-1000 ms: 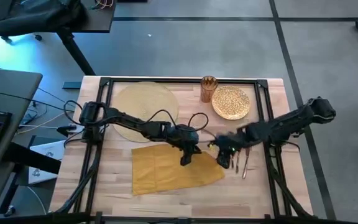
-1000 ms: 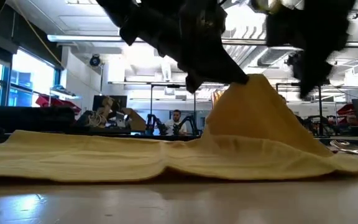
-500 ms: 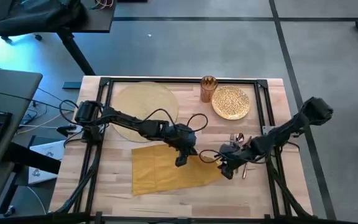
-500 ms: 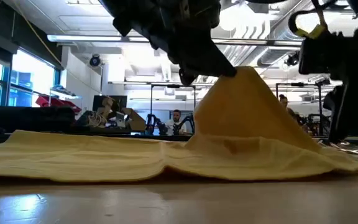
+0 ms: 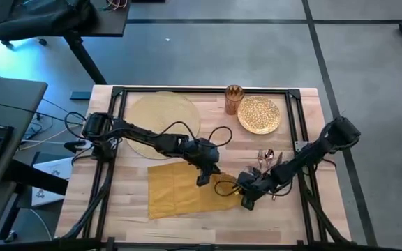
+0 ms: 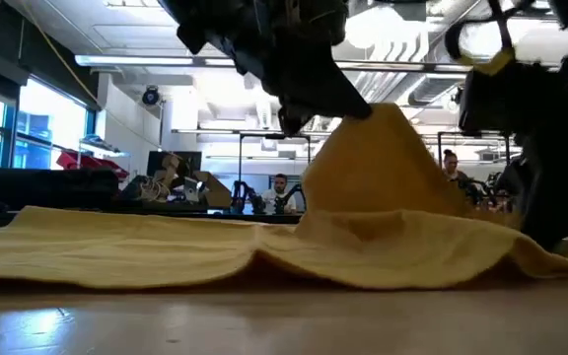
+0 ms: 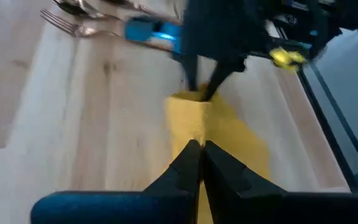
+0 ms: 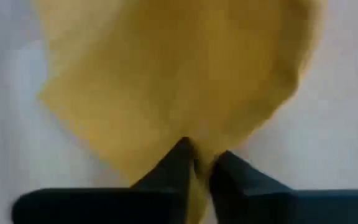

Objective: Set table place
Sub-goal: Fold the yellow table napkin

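Placemat (image 5: 162, 118) lies flat at desk (image 5: 292, 216) rear. Left hand (image 5: 202, 178) pinches yellow napkin (image 5: 180, 192) into a peak; right hand (image 5: 246, 199) pinches its edge.

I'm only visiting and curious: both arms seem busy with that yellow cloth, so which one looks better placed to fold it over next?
Probably the left. The left gripper pinches the napkin near its middle and holds a peak up off the table. The right gripper only grips the low corner at the edge.
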`<state>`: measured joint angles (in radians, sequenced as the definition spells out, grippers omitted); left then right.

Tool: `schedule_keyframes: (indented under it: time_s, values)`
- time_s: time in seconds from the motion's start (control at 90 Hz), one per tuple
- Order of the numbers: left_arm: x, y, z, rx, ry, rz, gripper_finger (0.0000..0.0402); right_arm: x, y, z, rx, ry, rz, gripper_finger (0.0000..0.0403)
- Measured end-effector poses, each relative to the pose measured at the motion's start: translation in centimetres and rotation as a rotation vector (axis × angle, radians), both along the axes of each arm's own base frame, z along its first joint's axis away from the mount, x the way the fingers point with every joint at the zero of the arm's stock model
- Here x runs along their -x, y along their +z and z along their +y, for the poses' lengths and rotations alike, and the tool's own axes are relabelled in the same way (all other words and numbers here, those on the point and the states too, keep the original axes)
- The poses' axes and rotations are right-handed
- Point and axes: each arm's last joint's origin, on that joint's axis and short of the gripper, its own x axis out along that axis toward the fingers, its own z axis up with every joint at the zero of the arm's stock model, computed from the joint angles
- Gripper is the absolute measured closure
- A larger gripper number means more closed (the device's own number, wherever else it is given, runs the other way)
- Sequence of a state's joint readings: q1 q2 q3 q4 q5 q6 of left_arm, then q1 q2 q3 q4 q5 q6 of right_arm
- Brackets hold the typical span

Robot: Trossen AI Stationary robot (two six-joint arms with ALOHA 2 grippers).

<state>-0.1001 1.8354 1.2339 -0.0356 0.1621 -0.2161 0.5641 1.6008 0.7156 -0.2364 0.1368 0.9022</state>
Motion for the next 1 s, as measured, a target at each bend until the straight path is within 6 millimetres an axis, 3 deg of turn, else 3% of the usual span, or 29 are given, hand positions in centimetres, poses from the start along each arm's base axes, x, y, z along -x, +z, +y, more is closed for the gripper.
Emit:
schedule_keyframes:
  time_s: [0.278, 0.433, 0.667, 0.844, 1.0]
  values:
    - [3.7, 6.5, 0.0, -0.024, -0.011, -0.081, 0.0401, -0.2, 9.6, -0.4, -0.008, 0.081, -0.141, 0.0403]
    - [5.9, 9.6, -0.3, -0.007, -0.016, -0.141, 0.0401, -0.2, 13.9, -1.5, -0.016, 0.143, -0.210, 0.0403]
    - [9.0, 14.1, -0.9, 0.063, 0.047, -0.286, 0.0401, -1.8, 21.6, -3.5, -0.074, 0.270, -0.419, 0.0403]
    - [11.7, 17.1, -0.3, 0.034, 0.189, -0.405, 0.0401, -2.1, 27.5, -6.2, 0.108, 0.214, -0.595, 0.0403]
    - [13.5, 19.1, 1.5, -0.090, 0.381, -0.513, 0.0401, -2.8, 30.6, -9.8, 0.298, 0.144, -0.638, 0.0403]
